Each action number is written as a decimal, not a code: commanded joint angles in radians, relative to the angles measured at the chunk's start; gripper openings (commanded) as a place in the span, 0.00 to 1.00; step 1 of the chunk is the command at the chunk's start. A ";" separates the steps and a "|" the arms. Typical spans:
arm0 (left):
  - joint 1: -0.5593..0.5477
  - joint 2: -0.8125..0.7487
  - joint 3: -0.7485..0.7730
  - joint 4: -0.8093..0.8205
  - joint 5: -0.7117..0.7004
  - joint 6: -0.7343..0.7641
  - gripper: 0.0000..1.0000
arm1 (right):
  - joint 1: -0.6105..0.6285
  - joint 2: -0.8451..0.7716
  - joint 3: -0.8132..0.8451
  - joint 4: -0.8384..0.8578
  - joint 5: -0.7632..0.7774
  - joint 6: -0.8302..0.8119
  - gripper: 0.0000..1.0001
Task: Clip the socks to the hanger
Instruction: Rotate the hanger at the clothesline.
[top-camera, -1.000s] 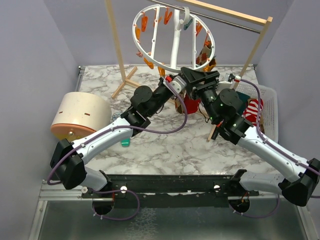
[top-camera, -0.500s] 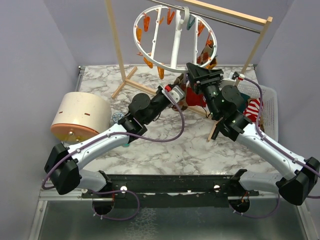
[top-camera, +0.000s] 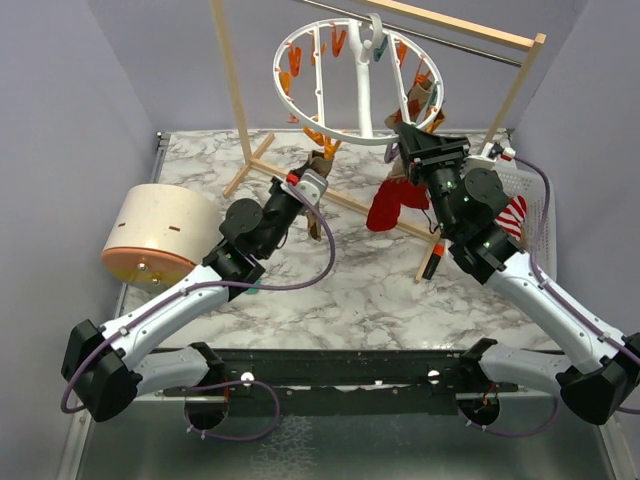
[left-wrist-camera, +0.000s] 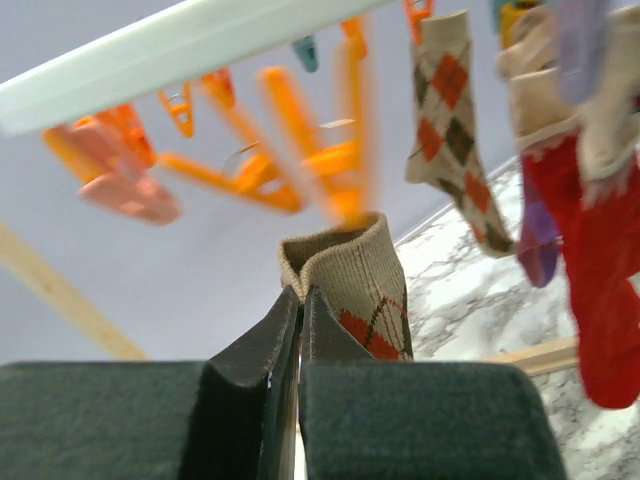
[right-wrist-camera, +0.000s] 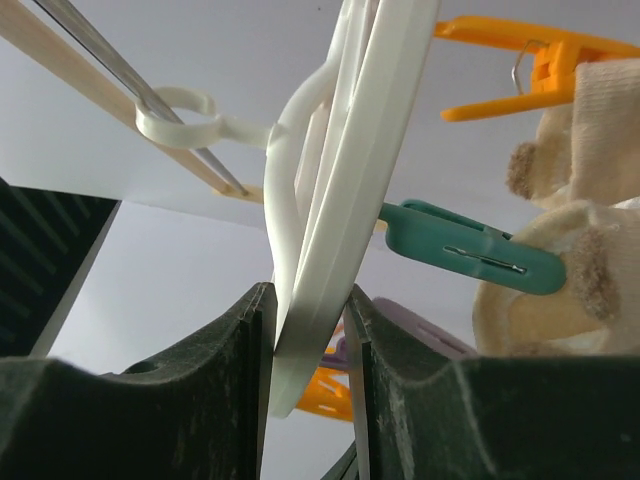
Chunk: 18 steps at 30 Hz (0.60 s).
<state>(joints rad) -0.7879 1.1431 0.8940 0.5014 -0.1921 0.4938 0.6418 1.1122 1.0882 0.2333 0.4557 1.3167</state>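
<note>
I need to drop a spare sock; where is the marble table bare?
The marble table is bare in the near middle, between the left arm and right arm, before the wooden rack's foot bar. A smaller patch lies behind the round beige container. Crowded: the right, with white basket and orange peg.

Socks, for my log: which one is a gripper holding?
The tan argyle sock in the left fingers; its argyle twin hangs from the hanger.

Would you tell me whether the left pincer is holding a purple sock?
No, the left pincer is shut on a tan argyle sock.
</note>
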 joint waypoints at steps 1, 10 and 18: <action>0.071 -0.044 -0.024 -0.020 -0.054 -0.063 0.00 | -0.031 -0.030 0.014 -0.060 0.019 -0.035 0.39; 0.154 -0.011 0.052 -0.020 -0.183 -0.122 0.00 | -0.072 -0.029 0.035 -0.098 0.005 -0.074 0.42; 0.211 0.037 0.149 0.015 -0.365 -0.137 0.00 | -0.093 -0.005 0.056 -0.102 -0.034 -0.077 0.42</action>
<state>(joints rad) -0.6056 1.1709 0.9894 0.4770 -0.4171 0.3836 0.5602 1.0954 1.1046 0.1501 0.4461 1.2556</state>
